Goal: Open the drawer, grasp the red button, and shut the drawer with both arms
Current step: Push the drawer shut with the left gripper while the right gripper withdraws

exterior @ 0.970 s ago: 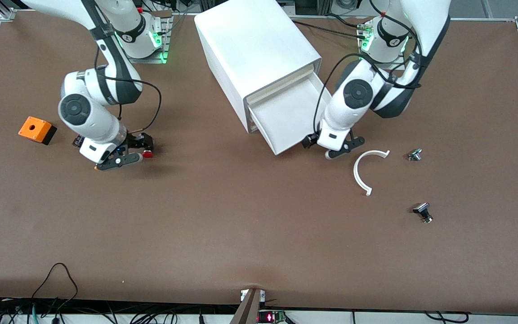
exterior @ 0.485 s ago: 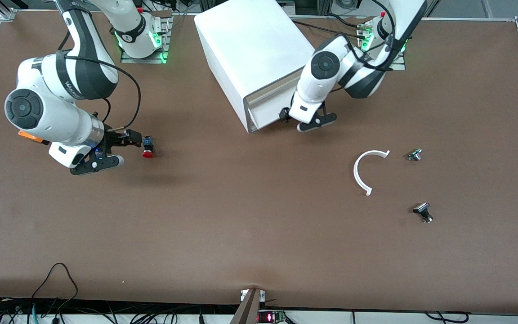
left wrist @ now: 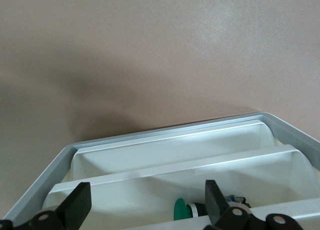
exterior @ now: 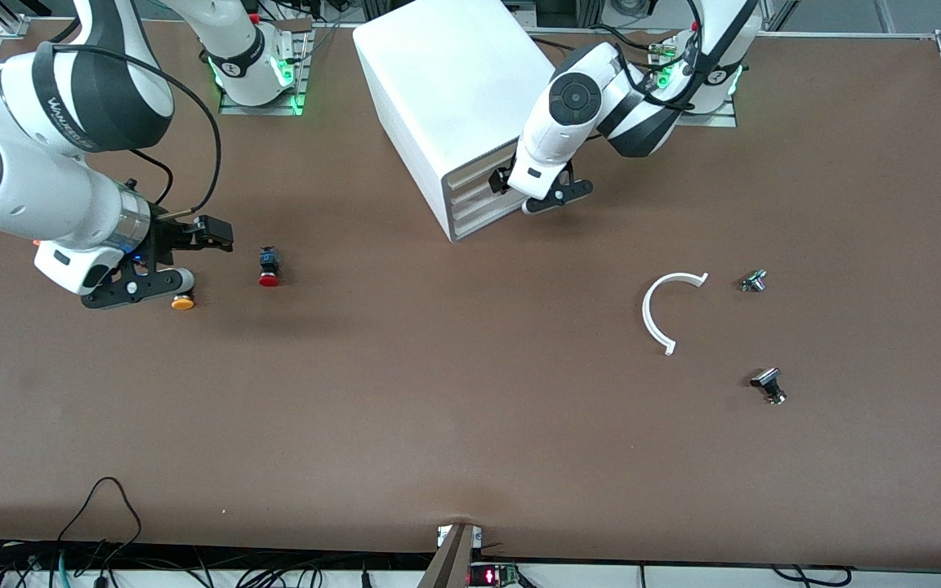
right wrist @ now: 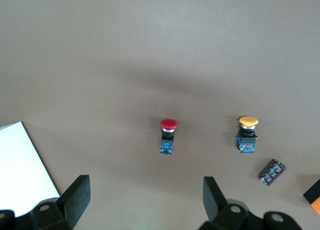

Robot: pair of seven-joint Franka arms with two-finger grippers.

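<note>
The right arm's black two-finger gripper (exterior: 162,263) hangs with its fingers spread and empty over the brown surface (exterior: 438,408), above a small push button with an orange-yellow cap (exterior: 183,303). Beside that, toward the cabinet, the small push button with a round red mushroom cap and black blocky body (exterior: 268,267) lies alone on the surface. The big white box cabinet (exterior: 454,98) has its wide shallow white drawer with a cream-beige front strip (exterior: 474,175) pushed in. The left arm's black gripper (exterior: 537,189), fingers spread, is just in front of the drawer fronts.
</note>
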